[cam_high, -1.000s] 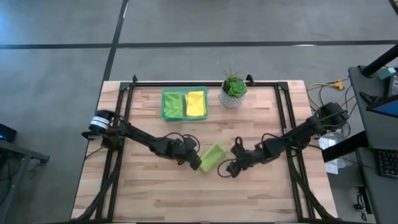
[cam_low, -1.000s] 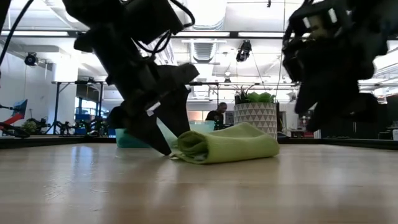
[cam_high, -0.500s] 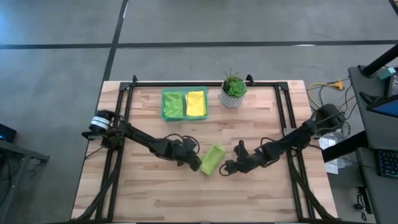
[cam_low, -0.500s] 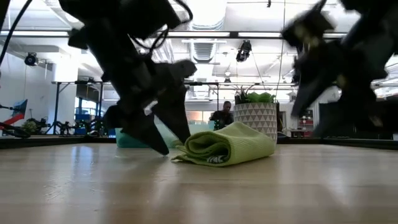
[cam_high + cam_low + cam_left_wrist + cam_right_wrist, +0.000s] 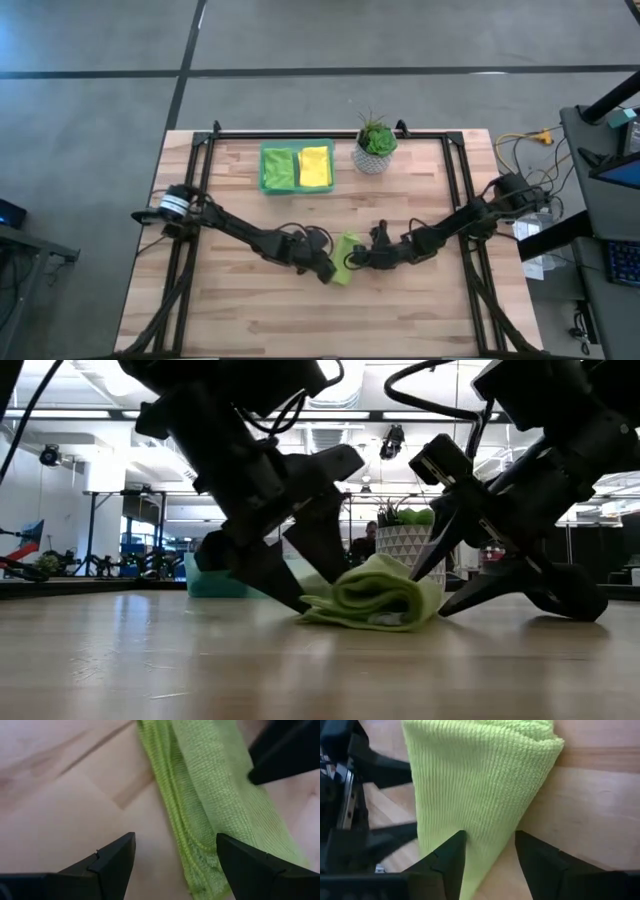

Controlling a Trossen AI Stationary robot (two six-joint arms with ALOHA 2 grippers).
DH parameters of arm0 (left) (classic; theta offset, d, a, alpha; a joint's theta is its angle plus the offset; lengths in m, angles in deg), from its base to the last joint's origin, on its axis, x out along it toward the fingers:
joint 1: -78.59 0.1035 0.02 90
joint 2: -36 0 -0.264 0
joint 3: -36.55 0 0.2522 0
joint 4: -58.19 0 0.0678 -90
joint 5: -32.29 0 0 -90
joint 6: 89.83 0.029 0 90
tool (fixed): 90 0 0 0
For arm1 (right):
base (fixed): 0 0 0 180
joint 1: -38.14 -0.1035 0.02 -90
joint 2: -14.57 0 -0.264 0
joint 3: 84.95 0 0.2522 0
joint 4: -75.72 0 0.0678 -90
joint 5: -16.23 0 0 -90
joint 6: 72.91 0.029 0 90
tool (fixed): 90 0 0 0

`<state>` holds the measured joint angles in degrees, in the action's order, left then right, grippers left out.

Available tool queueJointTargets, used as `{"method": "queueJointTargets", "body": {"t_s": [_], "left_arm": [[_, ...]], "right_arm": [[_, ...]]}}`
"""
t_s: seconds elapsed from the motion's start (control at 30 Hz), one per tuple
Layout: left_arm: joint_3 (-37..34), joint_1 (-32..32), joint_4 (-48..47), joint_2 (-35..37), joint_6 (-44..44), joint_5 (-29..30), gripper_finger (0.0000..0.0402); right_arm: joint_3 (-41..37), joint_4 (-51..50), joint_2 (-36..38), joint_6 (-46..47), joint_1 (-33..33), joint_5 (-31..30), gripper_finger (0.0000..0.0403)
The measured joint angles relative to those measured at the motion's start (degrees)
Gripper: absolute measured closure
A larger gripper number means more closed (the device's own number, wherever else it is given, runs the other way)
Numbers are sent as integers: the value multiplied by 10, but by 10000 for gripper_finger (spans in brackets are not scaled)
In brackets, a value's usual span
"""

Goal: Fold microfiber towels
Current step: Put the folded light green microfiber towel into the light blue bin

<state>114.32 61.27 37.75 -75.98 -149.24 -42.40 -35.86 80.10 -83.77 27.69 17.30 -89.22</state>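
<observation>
A lime green towel (image 5: 345, 259), folded into a thick bundle, lies on the wooden table (image 5: 250, 310) near its middle. My left gripper (image 5: 327, 268) comes at it from the table's left, slanting down and open. One finger is on bare wood beside the towel's edge (image 5: 182, 845), the other over the cloth. My right gripper (image 5: 357, 259) comes from the right, also open, with the towel's tapering end (image 5: 485, 840) between its fingers. In the low view the left gripper (image 5: 320, 585) and the right gripper (image 5: 438, 595) flank the bundle (image 5: 375, 595). My left gripper stands astride the towel's left edge with open fingers; I cannot tell whether a finger touches the cloth. My right gripper stands astride the towel's right end in the same way, and I cannot tell whether it touches.
A green tray (image 5: 297, 186) at the far side holds a green towel (image 5: 279, 167) and a yellow towel (image 5: 315, 166). A potted plant (image 5: 375, 146) stands to the tray's right. Bare wood lies toward the near edge. A person sits in the room beyond (image 5: 371, 543).
My left gripper has moved toward the table's right, up to the towel. My right gripper has come down and leftward to the towel and rolled about its own line. The towel has shifted slightly rightward in the low view and looks more bunched.
</observation>
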Motion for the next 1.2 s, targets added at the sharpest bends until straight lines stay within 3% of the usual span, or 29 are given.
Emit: {"method": "queueJointTargets", "body": {"t_s": [0.33, 0.63, 0.83, 0.93, 1.2], "left_arm": [[10, -4, 4, -5, -1, -19, 140], [9, -4, 6, -5, -6, -35, 140], [12, -4, -31, 1, -58, -39, 141], [9, -8, -119, 24, -83, -17, 157], [7, -5, -88, -8, -80, -22, 242]], "right_arm": [[-6, 9, 0, -7, 12, -13, 199], [-7, 9, 0, -35, 26, -25, 199], [-7, 8, 0, -51, 31, -26, 210], [-7, 6, 0, -52, 31, -26, 211], [-3, 4, -1, -58, 31, -22, 211]]}}
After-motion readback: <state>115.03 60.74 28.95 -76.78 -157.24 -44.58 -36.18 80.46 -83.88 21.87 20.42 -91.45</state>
